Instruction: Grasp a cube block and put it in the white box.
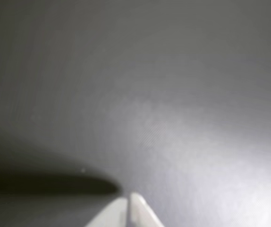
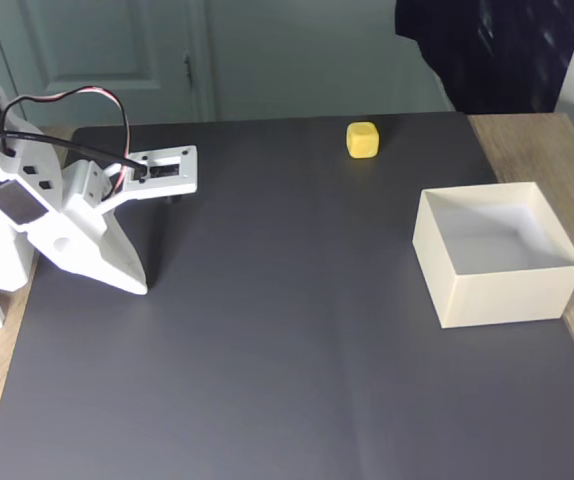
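A small yellow cube block [image 2: 362, 139] rests near the far edge of the dark mat [image 2: 287, 340] in the fixed view. The white box [image 2: 495, 256] stands open-topped and empty at the mat's right side. My white gripper [image 2: 139, 287] is folded at the left edge, far from both, with its tips down on the mat and nothing in them. In the wrist view the gripper [image 1: 127, 197] tips meet at the bottom edge, shut, over bare blurred mat.
Wooden table [image 2: 527, 140] shows at the mat's right and left edges. A dark cloth [image 2: 497, 50] hangs at the back right, and a pale door [image 2: 107, 50] stands behind. The arm's base and wires [image 2: 27, 150] sit at the left.
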Robot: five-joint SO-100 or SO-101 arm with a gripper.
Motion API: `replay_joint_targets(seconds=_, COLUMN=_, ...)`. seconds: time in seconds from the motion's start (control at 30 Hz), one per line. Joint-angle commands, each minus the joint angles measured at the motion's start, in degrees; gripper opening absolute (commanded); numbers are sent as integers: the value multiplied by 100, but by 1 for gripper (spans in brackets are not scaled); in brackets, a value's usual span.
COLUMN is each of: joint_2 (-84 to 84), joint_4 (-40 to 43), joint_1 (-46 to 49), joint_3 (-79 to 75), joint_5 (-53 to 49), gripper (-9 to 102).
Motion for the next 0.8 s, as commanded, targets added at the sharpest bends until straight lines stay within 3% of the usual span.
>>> replay_joint_targets(seconds=0.0, joint_2=35, joint_4=26, joint_1=-26, joint_3=9, joint_5=-35, gripper=0)
replay_joint_targets(seconds=0.43, joint_2=35, joint_4=35, joint_1=193, joint_3=9, joint_5=-35, gripper=0)
replay_joint_targets(seconds=0.77, joint_2=44, joint_4=-26, joint_1=-167, joint_3=9, joint_5=-167, gripper=0)
